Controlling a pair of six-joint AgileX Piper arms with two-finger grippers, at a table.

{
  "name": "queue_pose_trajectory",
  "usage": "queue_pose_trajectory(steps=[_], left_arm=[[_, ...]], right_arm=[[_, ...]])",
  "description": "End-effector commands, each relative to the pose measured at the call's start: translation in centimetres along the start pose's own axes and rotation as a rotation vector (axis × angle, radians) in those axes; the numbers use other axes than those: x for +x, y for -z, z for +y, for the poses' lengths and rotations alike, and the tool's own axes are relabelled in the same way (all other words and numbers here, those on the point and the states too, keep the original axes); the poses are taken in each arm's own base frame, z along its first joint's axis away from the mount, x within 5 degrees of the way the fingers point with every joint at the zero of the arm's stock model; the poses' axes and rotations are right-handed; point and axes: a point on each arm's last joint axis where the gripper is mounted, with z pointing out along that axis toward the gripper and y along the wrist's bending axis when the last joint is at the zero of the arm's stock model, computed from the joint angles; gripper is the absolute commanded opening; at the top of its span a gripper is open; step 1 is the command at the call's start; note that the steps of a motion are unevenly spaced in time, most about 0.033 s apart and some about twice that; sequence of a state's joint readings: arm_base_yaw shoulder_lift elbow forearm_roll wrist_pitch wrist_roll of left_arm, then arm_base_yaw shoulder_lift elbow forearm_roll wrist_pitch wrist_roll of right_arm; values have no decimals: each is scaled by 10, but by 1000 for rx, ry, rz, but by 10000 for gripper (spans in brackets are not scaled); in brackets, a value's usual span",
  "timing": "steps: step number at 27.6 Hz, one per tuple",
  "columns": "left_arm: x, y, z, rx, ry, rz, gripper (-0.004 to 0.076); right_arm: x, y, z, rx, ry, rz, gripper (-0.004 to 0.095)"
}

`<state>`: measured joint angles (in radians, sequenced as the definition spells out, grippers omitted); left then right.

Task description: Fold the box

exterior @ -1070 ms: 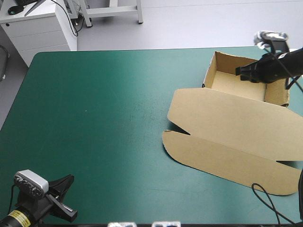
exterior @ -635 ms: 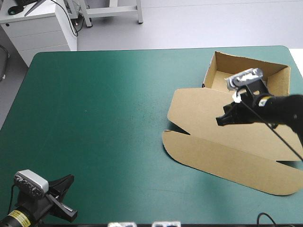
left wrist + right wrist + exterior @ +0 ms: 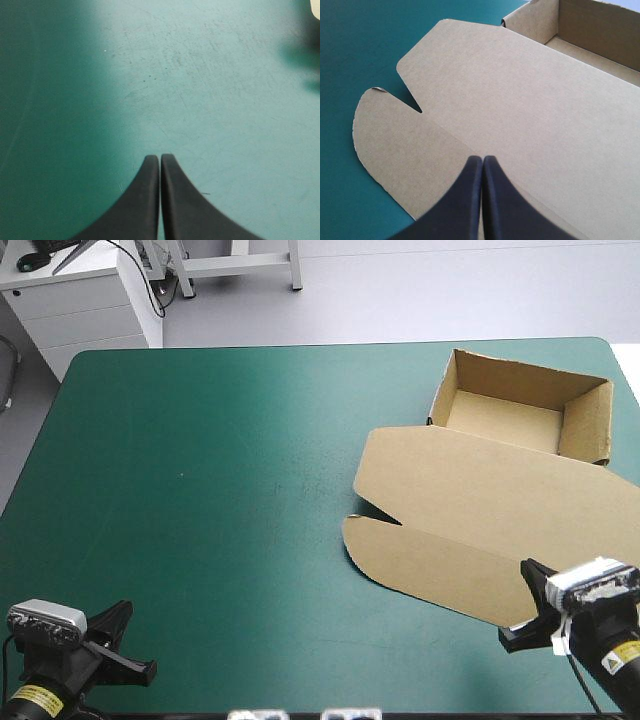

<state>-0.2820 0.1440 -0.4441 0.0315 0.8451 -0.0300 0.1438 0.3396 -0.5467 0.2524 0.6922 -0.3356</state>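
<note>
On the right half of the table (image 3: 300,358): the box (image 3: 480,490), brown board, part-formed.

- Tray (image 3: 500,420) stands at the far right, close to the far edge. Walls are raised, the top is open and the floor shows.
- Lid (image 3: 470,480) sticks out above the teal-green cover (image 3: 200,500). It is joined at the tray's near side and runs toward the near edge.
- Past a crease lies a front flap (image 3: 430,570) with rounded corners.
- A narrow notch (image 3: 378,517) is cut in on the left side where lid meets flap. It shows plainly in the right wrist view too.

Near right corner: right gripper (image 3: 482,159), over the near right end of the front flap.
- Black fingers (image 3: 470,200) are pressed together into one point, with nothing between them.
- The tip sits above the crease between lid and flap and points toward the tray.
- The tip does not touch the board.

Near left corner: left gripper (image 3: 160,159), well apart from the box.
- It is clenched tip to tip, grasping nothing.
- Bare cover lies ahead of it, lightly scuffed, with a shadowed band along one side.
</note>
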Motion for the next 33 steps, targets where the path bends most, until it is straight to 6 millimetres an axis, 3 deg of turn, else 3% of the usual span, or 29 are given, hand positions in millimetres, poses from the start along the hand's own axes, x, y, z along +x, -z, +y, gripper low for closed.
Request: queue_pose_trajectory(steps=[1,7,13,33], left_arm=[[-13,2,0,2,7,-77,-8],[-13,2,0,2,7,-77,-8],[-13,2,0,2,7,-77,-8],[-13,2,0,2,14,-77,-8]], right_arm=[[4,13,0,38,-11,-113,-14],[20,29,4,55,3,-100,-14],[31,27,3,74,-31,-84,-14],[32,27,2,79,-45,-96,-14]])
